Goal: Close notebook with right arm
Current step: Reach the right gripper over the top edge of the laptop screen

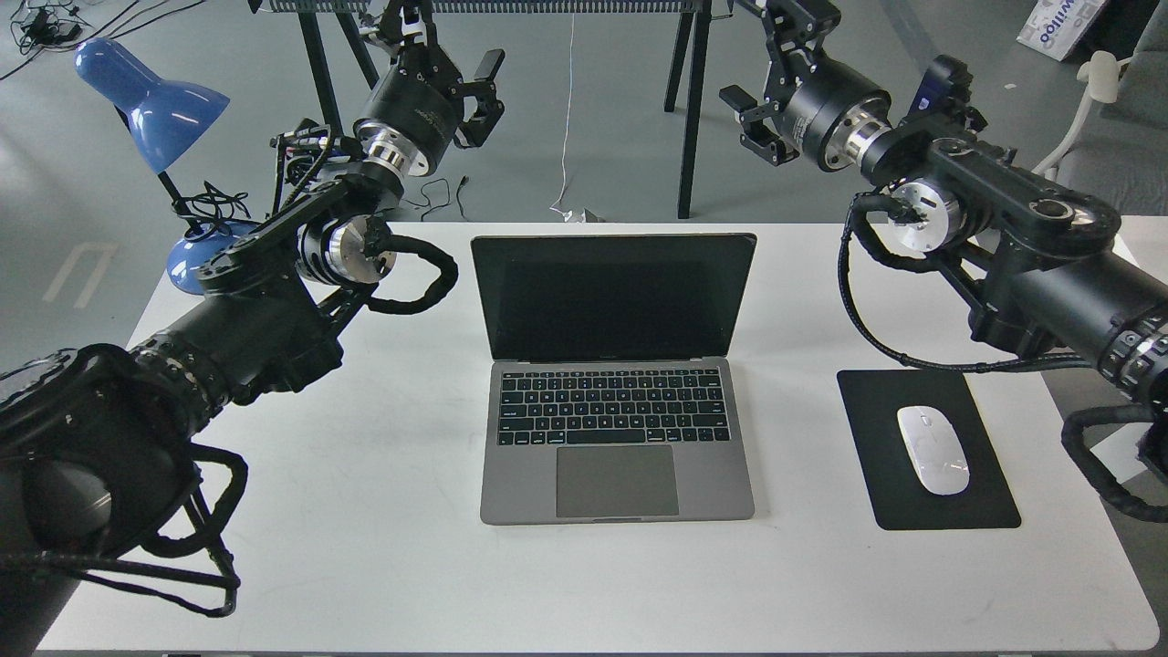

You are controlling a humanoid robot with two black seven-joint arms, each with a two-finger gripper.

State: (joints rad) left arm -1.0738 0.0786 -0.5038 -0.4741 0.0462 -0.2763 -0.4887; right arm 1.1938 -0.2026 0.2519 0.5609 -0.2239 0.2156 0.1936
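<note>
The notebook [613, 406] lies open in the middle of the white table [383, 547]. Its black screen [613, 297] stands upright and faces me. My right arm [1004, 237] comes in from the right, with a blue module near the wrist. My right gripper [765, 68] is open and empty. It hangs in the air beyond the table's far edge, above and just right of the lid's top right corner, not touching it. My left gripper [452, 46] is open and empty, raised behind the table to the left of the notebook.
A black mouse pad [876, 493] with a white mouse [933, 450] lies right of the notebook, not covered by my right arm. A blue desk lamp [151, 100] stands at the far left corner. Black table legs [689, 109] stand behind the table.
</note>
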